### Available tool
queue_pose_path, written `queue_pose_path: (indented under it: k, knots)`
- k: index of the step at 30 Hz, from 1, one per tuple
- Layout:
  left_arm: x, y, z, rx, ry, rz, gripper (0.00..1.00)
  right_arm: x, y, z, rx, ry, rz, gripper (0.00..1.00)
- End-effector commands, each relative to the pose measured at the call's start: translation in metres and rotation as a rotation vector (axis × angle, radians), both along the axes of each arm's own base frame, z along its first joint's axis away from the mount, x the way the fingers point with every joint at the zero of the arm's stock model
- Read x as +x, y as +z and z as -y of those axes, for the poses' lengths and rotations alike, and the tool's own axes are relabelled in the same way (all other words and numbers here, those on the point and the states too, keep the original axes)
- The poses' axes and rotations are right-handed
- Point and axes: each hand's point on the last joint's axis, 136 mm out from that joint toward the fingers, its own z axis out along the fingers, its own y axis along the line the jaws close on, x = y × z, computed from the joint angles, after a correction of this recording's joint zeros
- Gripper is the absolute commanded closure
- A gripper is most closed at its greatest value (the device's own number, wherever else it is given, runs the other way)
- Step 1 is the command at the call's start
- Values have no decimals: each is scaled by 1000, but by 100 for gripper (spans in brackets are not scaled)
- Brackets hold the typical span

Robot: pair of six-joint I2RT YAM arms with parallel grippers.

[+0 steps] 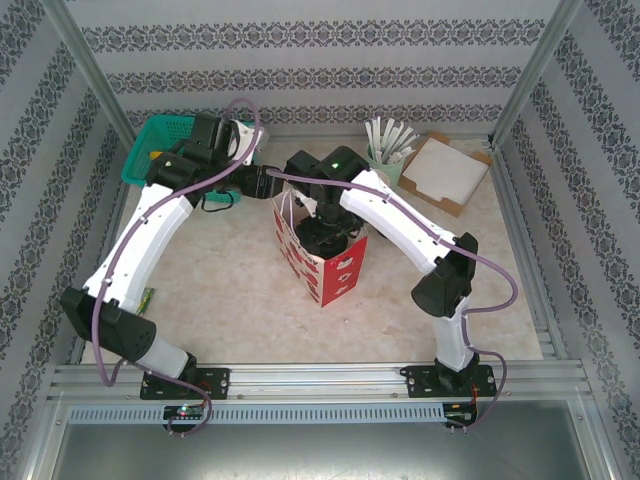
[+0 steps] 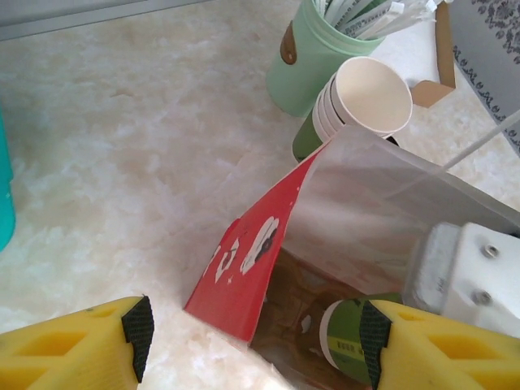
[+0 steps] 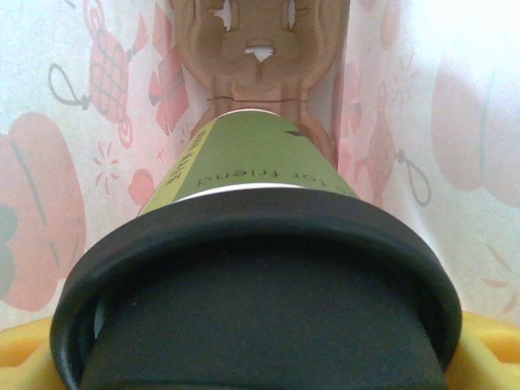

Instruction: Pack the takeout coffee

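Reaching into the bag point(image 1: 340, 270), the right end effector point(image 3: 260, 357) is seen grasping the coffee point(image 3: 260, 162), its pads point(image 3: 20, 357) mostly cut off; the left end effector point(image 2: 256, 337) is released.

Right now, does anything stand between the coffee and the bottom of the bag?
Yes, something does. The takeout coffee is inside the paper bag, its base pointing at a brown cardboard insert at the bag's bottom; whether they touch I cannot tell.
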Motion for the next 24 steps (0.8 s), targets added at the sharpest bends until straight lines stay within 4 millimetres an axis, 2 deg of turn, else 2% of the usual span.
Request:
queue_pose_path:
  k: [1, 8, 12, 24]
  knots:
    - [15, 1, 10, 33, -103, 57, 31, -4, 13, 9, 11, 28, 21, 37]
    - [27, -15, 24, 73, -236, 51, 32, -4, 12, 9, 16, 25, 24, 37]
    - [33, -22, 26, 98, -259, 31, 37, -5, 11, 9, 17, 24, 21, 37]
    - [18, -26, 25, 142, -357, 29, 57, -6, 11, 13, 6, 14, 21, 37]
